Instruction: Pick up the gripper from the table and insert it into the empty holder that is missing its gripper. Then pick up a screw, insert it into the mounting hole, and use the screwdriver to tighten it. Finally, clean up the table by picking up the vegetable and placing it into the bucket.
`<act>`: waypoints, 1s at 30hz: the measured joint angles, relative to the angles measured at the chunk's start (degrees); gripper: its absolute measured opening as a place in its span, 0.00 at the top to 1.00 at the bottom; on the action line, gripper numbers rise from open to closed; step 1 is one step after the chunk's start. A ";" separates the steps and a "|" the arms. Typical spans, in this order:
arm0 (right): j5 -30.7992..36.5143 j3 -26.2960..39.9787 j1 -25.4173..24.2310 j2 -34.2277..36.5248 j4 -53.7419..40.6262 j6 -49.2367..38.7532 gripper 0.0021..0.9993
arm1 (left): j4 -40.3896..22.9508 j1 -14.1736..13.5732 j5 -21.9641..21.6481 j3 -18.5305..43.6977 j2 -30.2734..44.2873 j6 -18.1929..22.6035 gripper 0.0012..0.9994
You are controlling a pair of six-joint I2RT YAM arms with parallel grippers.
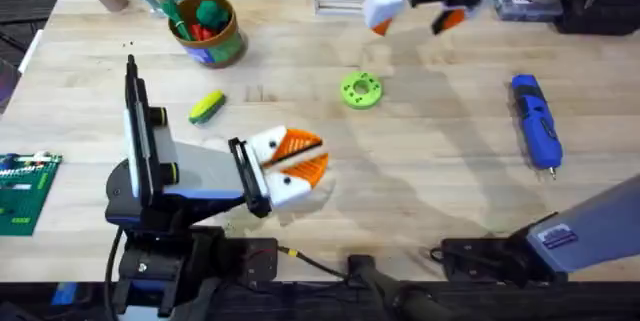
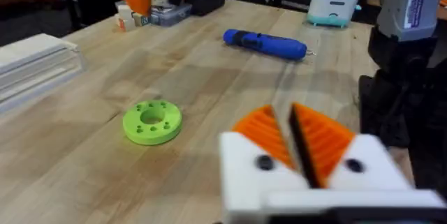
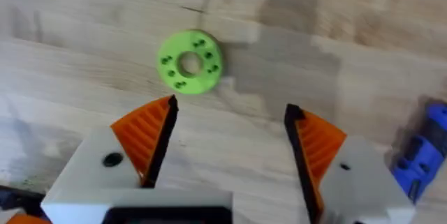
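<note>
Right claw is hanging open, gripping nothing, above the green disc; left claw is sitting slightly open and empty low over the counter. Cleanup step is looking next: the vegetable is lying beside the bucket, needing a grasp; screwdriver lying apart

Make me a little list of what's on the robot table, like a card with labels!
left gripper: slightly open, low over the table near its base
right gripper: open, above the green disc
screwdriver: blue, lying flat on the right side
vegetable: yellow and green, lying on the table near the bucket
bucket: holds toy pieces, far left
table: light wood
</note>
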 joint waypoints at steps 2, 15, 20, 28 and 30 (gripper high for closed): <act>0.01 -3.43 -2.45 -2.39 0.47 0.00 0.02 | 0.03 0.00 -0.01 0.02 -0.01 0.18 0.98; -0.01 -23.04 -21.69 -20.35 5.31 -2.29 0.01 | 0.01 0.02 -0.01 0.00 -0.01 0.18 1.00; -0.05 -27.77 -29.78 -24.63 5.43 -4.56 0.01 | 0.01 0.01 -0.01 0.00 -0.01 0.19 1.00; -1.18 -32.34 -41.91 -29.60 9.04 -7.58 0.01 | 0.01 0.02 -0.01 0.00 -0.01 0.19 1.00; -1.34 -32.34 -43.30 -29.45 10.57 -7.61 0.01 | 0.01 0.00 -0.01 0.01 0.00 0.20 1.00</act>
